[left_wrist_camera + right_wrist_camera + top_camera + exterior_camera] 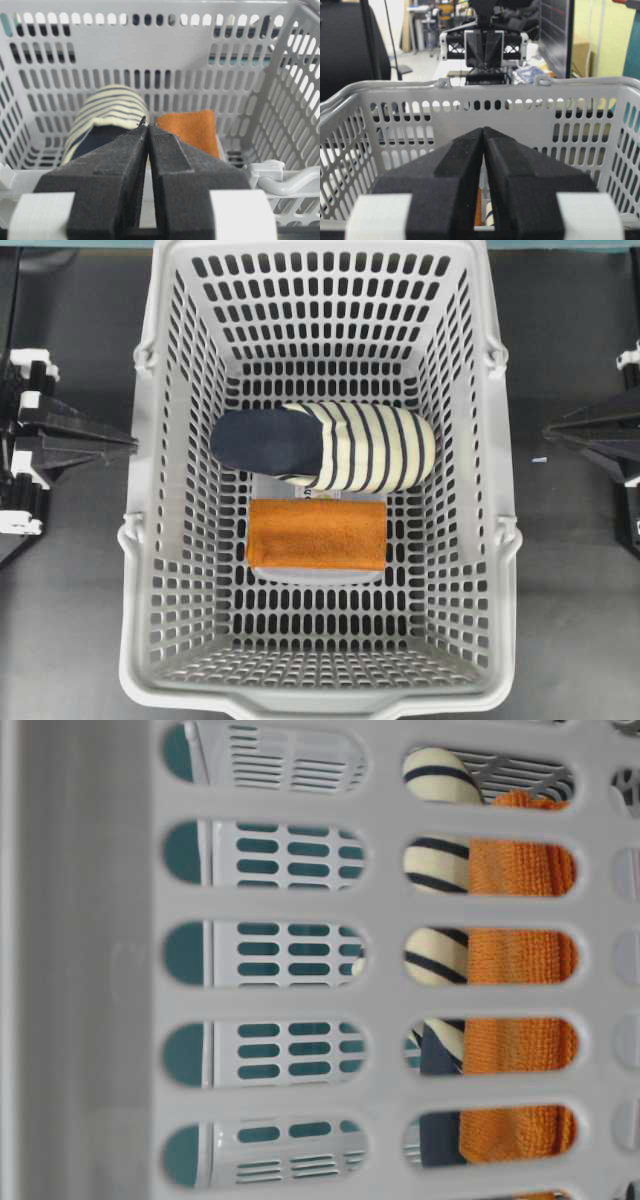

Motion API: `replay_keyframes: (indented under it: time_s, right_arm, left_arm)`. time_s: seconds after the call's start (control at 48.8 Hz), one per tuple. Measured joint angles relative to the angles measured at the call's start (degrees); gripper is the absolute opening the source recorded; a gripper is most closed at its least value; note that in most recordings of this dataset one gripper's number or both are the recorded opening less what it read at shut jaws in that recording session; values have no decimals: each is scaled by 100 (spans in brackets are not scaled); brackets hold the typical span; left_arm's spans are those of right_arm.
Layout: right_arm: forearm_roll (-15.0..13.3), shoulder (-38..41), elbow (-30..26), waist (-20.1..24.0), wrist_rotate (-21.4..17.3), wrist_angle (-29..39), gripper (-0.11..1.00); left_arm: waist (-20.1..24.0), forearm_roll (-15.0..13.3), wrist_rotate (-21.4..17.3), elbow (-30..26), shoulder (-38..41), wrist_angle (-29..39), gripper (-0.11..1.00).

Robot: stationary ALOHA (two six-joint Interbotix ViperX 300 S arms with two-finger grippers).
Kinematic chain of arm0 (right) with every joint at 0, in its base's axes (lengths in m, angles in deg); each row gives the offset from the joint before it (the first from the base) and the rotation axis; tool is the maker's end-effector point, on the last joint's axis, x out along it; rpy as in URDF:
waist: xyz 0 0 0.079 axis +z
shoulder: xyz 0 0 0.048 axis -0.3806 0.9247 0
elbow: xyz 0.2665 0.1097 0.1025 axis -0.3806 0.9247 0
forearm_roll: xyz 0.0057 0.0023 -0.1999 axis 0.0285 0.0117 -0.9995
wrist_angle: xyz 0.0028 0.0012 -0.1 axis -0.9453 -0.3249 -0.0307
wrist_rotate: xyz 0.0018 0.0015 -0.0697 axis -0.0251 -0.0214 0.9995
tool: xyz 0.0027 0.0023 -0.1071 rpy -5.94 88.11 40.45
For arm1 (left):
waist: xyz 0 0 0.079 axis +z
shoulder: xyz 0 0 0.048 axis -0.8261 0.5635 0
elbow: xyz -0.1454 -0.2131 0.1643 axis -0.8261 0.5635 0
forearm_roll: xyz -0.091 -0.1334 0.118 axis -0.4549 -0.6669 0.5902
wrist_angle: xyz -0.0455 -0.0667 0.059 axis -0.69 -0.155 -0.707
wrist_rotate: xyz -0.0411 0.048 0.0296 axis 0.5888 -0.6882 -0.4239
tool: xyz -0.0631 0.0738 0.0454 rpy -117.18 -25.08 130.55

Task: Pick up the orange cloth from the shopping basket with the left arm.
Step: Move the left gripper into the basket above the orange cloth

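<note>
Cloth (316, 534) lies flat on a whitish package in the basket (150, 540), just near of the striped slipper (330, 447), touching or nearly touching it. My left claw (132, 444) sits outside the basket's left wall, fingers pressed together, holding nothing. My right claw (548, 430) waits outside the right wall, likewise pinched closed and empty.

overhead looks straight down; wrist views face each other across the shopping basket (150, 490).
</note>
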Motion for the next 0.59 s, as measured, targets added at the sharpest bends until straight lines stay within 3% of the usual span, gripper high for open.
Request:
replay_keyframes:
  time_s: [0.184, 0.451, 0.533, 0.594]
  right_arm:
    - [44, 9, 0, 0, -35, 114, 0]
    - [62, 18, -88, -26, -202, 536, 0]
    - [70, 18, -149, -35, -211, 791, 8]
    - [70, 9, -176, -44, -220, 1011, 24]
  left_arm:
    - [0, 202, 308, -536, 53, 791, 0]
    - [-53, 211, 316, -1793, 642, 2610, 0]
    - [-114, 220, 316, -2224, 967, 3023, 0]
    - [-123, 220, 308, -2522, 1266, 3331, 0]
